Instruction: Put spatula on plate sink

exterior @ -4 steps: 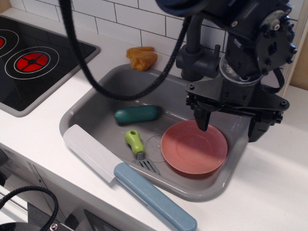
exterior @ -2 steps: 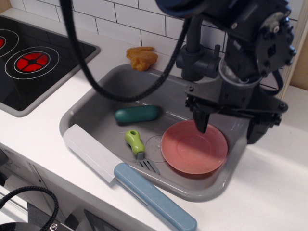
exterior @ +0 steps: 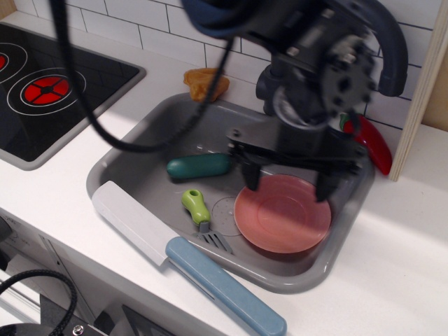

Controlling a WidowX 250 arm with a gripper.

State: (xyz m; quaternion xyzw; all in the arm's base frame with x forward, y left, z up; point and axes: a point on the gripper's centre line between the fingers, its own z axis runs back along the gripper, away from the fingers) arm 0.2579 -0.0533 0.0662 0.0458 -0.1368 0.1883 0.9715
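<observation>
The spatula (exterior: 198, 211) lies in the grey sink (exterior: 126, 164), lime-green handle up, dark slotted head toward the front rim. The salmon-pink plate (exterior: 283, 217) lies flat in the basin just right of it, with nothing on it. My gripper (exterior: 288, 185) hangs over the plate's far edge, jaws spread wide and empty, one fingertip (exterior: 251, 178) at the plate's left side and the other at its right. The arm is motion-blurred. The faucet is mostly hidden behind the arm.
A dark teal oblong object (exterior: 199, 166) lies in the basin behind the spatula. A large white-bladed tool with a light blue handle (exterior: 224, 294) rests on the sink's front rim. An orange item (exterior: 206, 82) sits behind the sink, a red pepper (exterior: 373, 143) at right, a stove (exterior: 42, 87) at left.
The arm has swung left and lowered a little, so the open gripper now straddles the plate. The red pepper behind it is now uncovered. The spatula and plate have not moved.
</observation>
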